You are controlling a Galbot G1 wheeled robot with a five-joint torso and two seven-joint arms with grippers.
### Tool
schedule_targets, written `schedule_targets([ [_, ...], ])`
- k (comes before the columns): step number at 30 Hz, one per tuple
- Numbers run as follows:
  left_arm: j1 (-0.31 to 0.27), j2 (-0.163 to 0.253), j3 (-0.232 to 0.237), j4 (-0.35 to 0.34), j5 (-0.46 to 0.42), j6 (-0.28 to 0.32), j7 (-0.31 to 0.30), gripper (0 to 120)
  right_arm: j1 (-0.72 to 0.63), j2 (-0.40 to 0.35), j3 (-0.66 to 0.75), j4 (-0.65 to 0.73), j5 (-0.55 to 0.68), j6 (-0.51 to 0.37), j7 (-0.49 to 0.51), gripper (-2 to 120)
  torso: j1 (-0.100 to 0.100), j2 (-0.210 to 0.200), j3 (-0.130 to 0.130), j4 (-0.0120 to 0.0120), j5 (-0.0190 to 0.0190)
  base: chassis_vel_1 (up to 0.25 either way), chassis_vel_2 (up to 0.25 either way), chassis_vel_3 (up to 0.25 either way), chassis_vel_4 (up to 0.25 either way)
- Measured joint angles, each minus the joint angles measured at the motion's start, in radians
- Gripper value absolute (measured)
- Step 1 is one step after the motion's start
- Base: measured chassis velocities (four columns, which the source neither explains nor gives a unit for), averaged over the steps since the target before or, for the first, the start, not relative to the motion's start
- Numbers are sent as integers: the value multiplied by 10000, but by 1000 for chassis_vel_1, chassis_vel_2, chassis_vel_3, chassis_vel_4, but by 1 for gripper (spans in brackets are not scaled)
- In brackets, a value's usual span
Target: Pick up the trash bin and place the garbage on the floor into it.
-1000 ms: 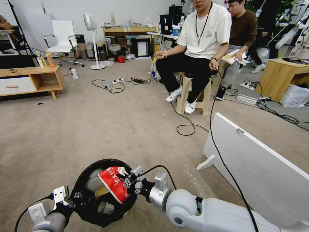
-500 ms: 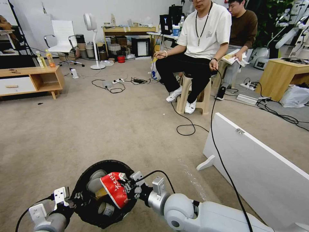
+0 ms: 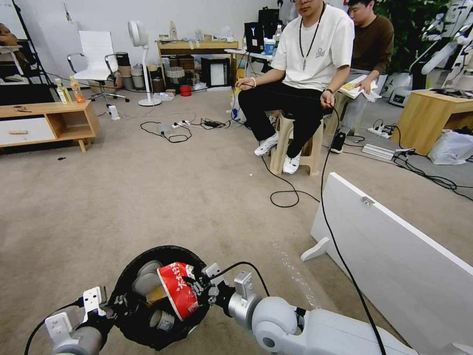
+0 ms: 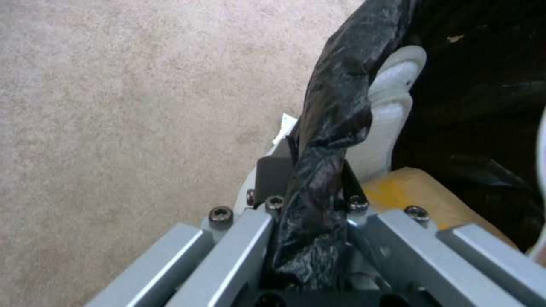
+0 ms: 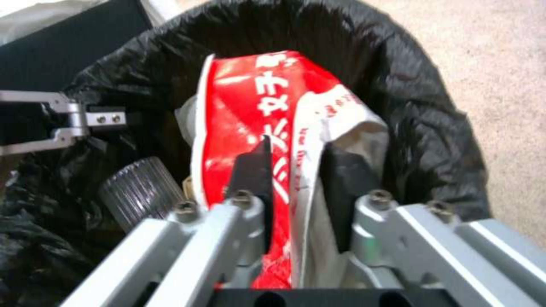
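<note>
The trash bin (image 3: 129, 276), lined with a black bag, hangs low in front of me in the head view. My left gripper (image 3: 114, 309) is shut on its near-left rim; the left wrist view shows the fingers clamped over the bag-wrapped white rim (image 4: 392, 106). My right gripper (image 3: 201, 288) is opening around the red-and-white packet (image 3: 176, 291), letting it go in the bin's mouth. In the right wrist view the packet (image 5: 250, 106) sits between the dark pads (image 5: 253, 170), with the bin (image 5: 426, 111) around it. A ribbed clear bottle (image 5: 136, 196) and other garbage lie inside.
The beige carpet floor (image 3: 148, 197) stretches ahead. A white board (image 3: 394, 256) lies on the right with a black cable (image 3: 335, 231) across it. A person sits on a stool (image 3: 295, 148) beyond. A low wooden cabinet (image 3: 49, 123) stands far left.
My right gripper has sunk a little with the packet, further into the bin's mouth. The left gripper and bin have stayed nearly still.
</note>
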Motion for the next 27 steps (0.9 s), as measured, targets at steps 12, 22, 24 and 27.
schedule_targets([
  [12,-13,-22,17,44,35,0,2,2,35,-141,201,527,66,-75,94,69,1,0,0,0,0,0,0,0,0],
  [22,5,-44,10,41,49,-7,11,2,70,-1,169,637,174,-198,180,98,0,0,0,1,-1,0,0,0,0],
  [24,23,-44,1,29,49,-9,12,2,66,26,105,632,170,-205,183,98,0,-3,0,0,-1,0,0,0,0],
  [27,29,-55,-2,10,48,-10,14,2,120,131,-23,619,165,-225,192,98,0,-3,0,0,-1,0,0,0,0],
])
